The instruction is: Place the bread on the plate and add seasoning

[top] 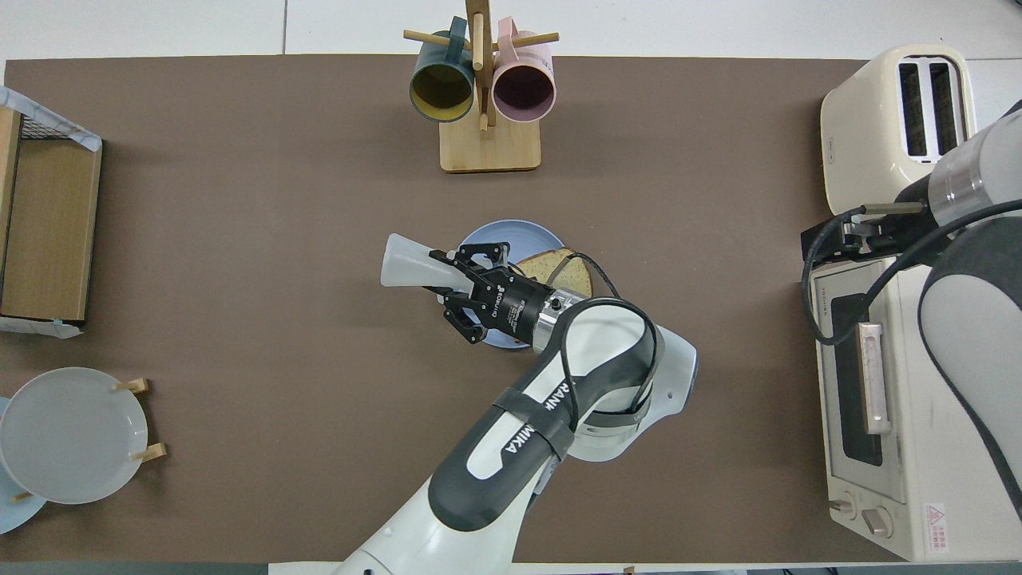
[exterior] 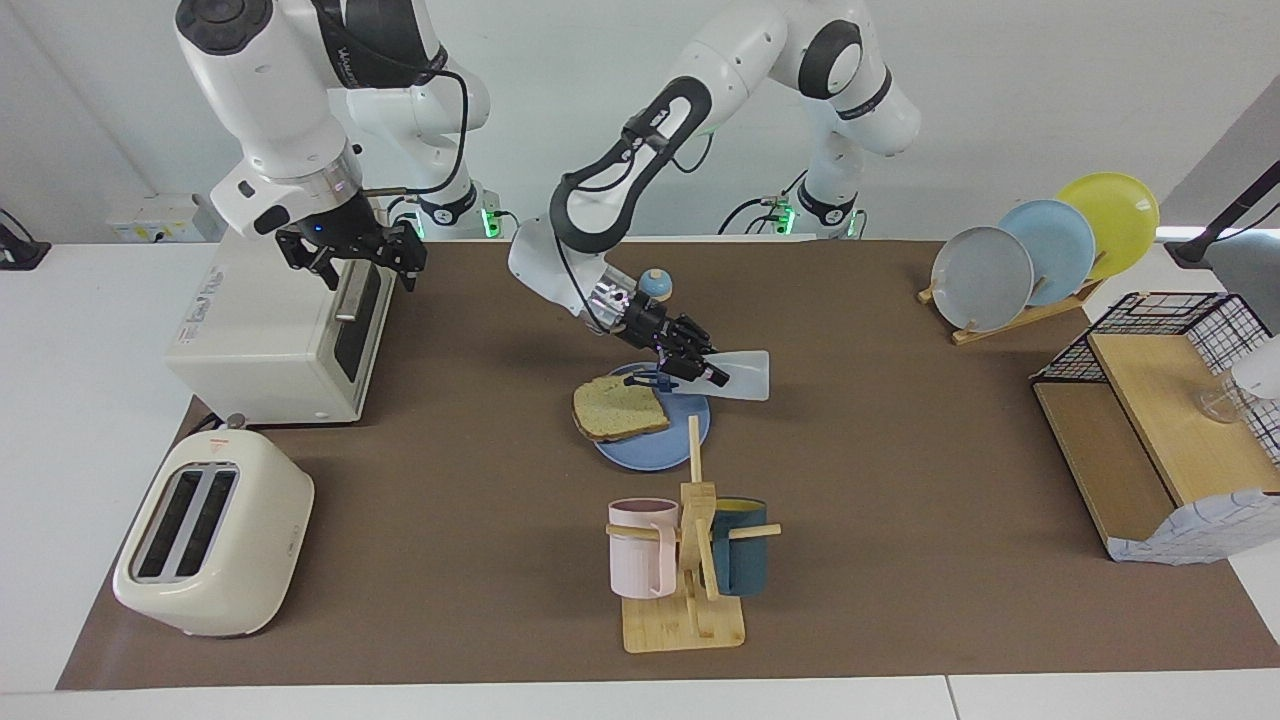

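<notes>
The bread (exterior: 620, 408) lies on the blue plate (exterior: 675, 445), overhanging its rim toward the right arm's end. In the overhead view the bread (top: 567, 273) and plate (top: 511, 231) are partly covered by the left arm. My left gripper (exterior: 712, 374) (top: 449, 273) is shut on the seasoning bottle (exterior: 748, 375) (top: 407, 267). It holds the bottle on its side just above the plate, with the dark cap (exterior: 655, 380) toward the bread. My right gripper (exterior: 350, 255) (top: 830, 239) waits open and empty over the toaster oven.
A toaster oven (exterior: 270, 330) and a cream toaster (exterior: 215, 535) stand at the right arm's end. A mug rack (exterior: 690, 560) stands farther out than the plate. A small bell (exterior: 655, 283) sits nearer the robots. A plate rack (exterior: 1040, 255) and a wire shelf (exterior: 1150, 420) stand at the left arm's end.
</notes>
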Robot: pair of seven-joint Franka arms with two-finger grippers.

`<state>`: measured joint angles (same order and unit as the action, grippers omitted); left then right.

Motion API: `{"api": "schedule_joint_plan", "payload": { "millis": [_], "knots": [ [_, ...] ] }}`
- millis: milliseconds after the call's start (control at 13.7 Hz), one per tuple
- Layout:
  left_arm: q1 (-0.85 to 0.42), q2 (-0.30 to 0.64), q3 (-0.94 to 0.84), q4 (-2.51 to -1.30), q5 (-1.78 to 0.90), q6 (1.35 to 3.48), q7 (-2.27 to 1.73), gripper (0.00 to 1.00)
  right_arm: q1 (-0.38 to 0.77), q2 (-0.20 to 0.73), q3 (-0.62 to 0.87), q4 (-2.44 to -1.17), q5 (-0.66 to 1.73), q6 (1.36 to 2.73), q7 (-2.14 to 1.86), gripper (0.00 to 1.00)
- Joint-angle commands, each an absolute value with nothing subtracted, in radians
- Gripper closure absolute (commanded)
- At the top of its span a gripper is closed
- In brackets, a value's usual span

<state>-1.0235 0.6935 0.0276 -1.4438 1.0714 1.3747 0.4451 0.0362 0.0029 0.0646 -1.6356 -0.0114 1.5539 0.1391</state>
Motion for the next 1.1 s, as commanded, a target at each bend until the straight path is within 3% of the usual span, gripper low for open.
{"api": "schedule_joint_plan", "payload": {
  "millis": [0, 439, 1025],
  "knots": [
    [-1.063, 0.773, 0.041, -1.385, 1.213, 1.290, 0.454, 1.00, -0.009, -0.023, 0.071, -1.654, 0.012, 1.558, 0.090, 0.00],
    [-1.066, 0.747, 0.045, -1.495, 1.374, 1.238, 0.457, 1.00, -0.048, -0.006, 0.071, -1.614, 0.011, 1.578, -0.040, 0.00],
    [-1.049, 0.741, 0.048, -1.525, 1.466, 1.252, 0.459, 1.00, -0.052, 0.009, 0.071, -1.582, -0.008, 1.542, -0.040, 0.00]
  ]
}}
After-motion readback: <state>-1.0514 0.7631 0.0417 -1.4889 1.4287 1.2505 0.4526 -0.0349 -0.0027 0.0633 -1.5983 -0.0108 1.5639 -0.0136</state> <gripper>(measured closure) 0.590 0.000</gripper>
